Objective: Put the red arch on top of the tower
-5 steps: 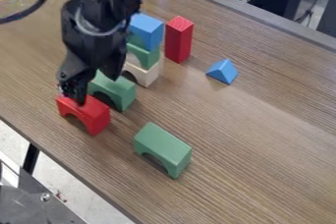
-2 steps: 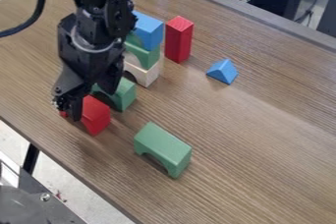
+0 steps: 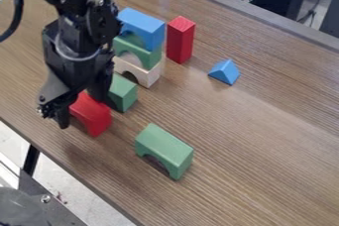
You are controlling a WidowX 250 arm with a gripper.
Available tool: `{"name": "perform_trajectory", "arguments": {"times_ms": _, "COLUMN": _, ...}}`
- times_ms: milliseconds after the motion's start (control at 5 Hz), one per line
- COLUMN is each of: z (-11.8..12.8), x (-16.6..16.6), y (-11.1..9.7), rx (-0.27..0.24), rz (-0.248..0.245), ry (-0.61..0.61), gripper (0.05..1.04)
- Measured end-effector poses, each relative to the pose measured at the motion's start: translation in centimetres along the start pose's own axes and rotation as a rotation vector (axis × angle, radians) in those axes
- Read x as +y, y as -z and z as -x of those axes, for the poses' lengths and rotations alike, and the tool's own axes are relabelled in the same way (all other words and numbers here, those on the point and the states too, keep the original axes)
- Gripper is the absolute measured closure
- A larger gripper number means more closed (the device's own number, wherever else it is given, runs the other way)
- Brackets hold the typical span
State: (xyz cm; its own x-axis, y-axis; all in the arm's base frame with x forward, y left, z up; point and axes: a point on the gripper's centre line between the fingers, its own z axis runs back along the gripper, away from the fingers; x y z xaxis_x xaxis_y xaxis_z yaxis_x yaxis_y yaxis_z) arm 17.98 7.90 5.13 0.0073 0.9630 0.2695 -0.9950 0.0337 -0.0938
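"How are the fingers (image 3: 62,116) sitting?"
"They're hanging open about the red arch (image 3: 95,116), which is standing on the surface (image 3: 252,136) beside a green block (image 3: 123,93)."
"Then centring before closing is probably sparing that neighbour."

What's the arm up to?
The gripper is down at the red arch, fingers apart, one on either side of it. The arch is on the table, next to a green block, so it isn't on the tower yet. The tower is three high: beige at the bottom, green in the middle, blue on top. Looks like it's about to grab the arch.
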Motion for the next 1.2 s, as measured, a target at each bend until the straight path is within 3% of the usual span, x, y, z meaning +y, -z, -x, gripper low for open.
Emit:
{"name": "perform_trajectory", "arguments": {"times_ms": 400, "z": -0.4, "x": -0.3, "y": 2.3, "rx": -0.027, "rz": -0.059, "ry": -0.01, "gripper": 0.112}}
{"name": "perform_trajectory", "arguments": {"times_ms": 600, "z": -0.7, "x": -0.6, "y": 3.2, "rx": -0.03, "rz": -0.083, "ry": -0.037, "gripper": 0.253}}
{"name": "perform_trajectory", "arguments": {"times_ms": 800, "z": -0.8, "x": -0.6, "y": 2.8, "rx": 0.01, "rz": -0.091, "ry": -0.057, "gripper": 0.478}}
{"name": "perform_trajectory", "arguments": {"times_ms": 1200, "z": -1.4, "x": -3.6, "y": -5.7, "rx": 0.157, "rz": 0.004, "ry": -0.133, "gripper": 0.48}}
